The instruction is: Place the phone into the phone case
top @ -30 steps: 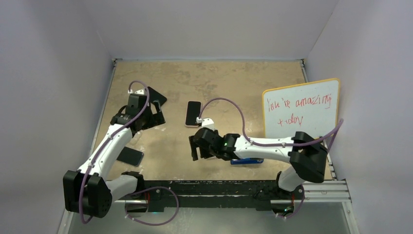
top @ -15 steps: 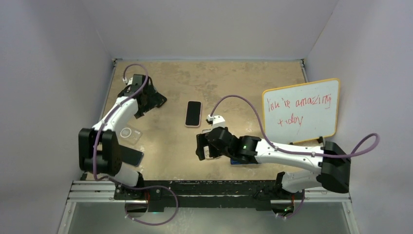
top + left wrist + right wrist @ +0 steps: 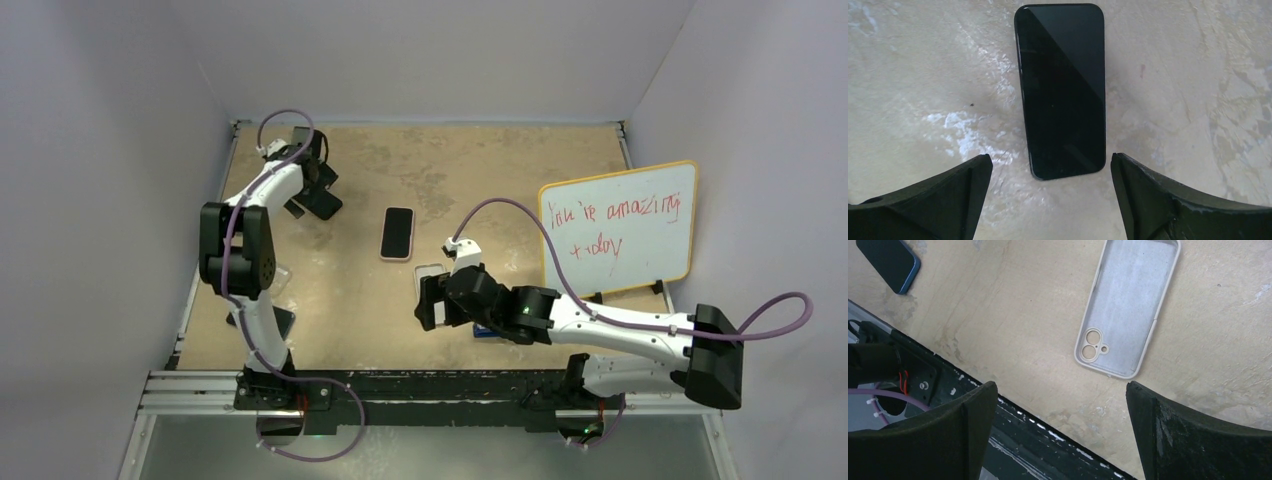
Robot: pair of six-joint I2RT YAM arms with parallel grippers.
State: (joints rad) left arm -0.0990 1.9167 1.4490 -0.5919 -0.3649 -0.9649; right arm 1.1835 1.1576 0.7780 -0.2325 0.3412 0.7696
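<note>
Over the last second the left arm has swung out to the far left corner and the right arm has risen, uncovering part of the case (image 3: pixel 429 272). From above, the left end effector (image 3: pixel 310 184) hangs close to the black phone (image 3: pixel 323 206). That phone is well apart from the case, which lies just beyond the right end effector (image 3: pixel 431 304), and a second phone (image 3: pixel 398 232) lies between them. The left wrist view shows its fingers spread and empty, with the phone (image 3: pixel 1062 90) face up on the desk (image 3: pixel 1173 75), ahead of the tips and slightly skewed. I would advance until the fingers straddle its middle, square the wrist to its long edges, then lower and close on them, since it looks thin and slick. The right wrist view shows that end effector spread and empty too. The case (image 3: pixel 1128 305) lies hollow side up with its camera hole nearest, and a blue phone (image 3: pixel 889 262) sits well off.
</note>
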